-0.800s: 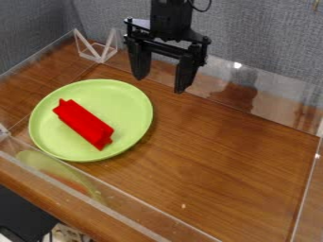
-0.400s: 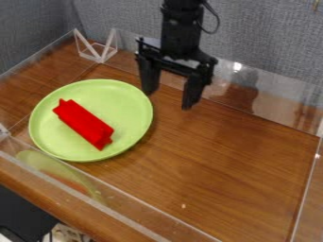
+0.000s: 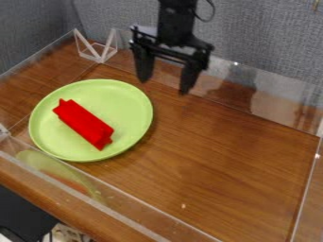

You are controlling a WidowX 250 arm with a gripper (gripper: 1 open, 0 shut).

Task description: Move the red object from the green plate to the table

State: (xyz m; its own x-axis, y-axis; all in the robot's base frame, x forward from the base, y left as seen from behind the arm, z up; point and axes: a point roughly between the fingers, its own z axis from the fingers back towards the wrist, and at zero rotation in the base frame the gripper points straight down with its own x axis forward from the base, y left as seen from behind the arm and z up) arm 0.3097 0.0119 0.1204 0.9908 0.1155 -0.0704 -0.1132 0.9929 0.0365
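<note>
Pincer (image 3: 165, 77): black, two-fingered, pointing straight down from a dark arm; fingers spread wide with nothing between them.
Pincer position: above the far middle of the counter, beyond the plate's far-right rim, apart from plate and block.
Red object (image 3: 82, 123): elongated block lying flat inside the green plate, running diagonally from upper left to lower right, slightly left of the plate's centre.
Green plate (image 3: 131, 98): round, shallow, raised rim; resting on the left half of the counter.
Counter (image 3: 221, 161): glossy reddish-brown wood grain, enclosed by clear acrylic walls (image 3: 76, 184).
Background item: a small white wire stand (image 3: 93, 45) at the far left corner.
</note>
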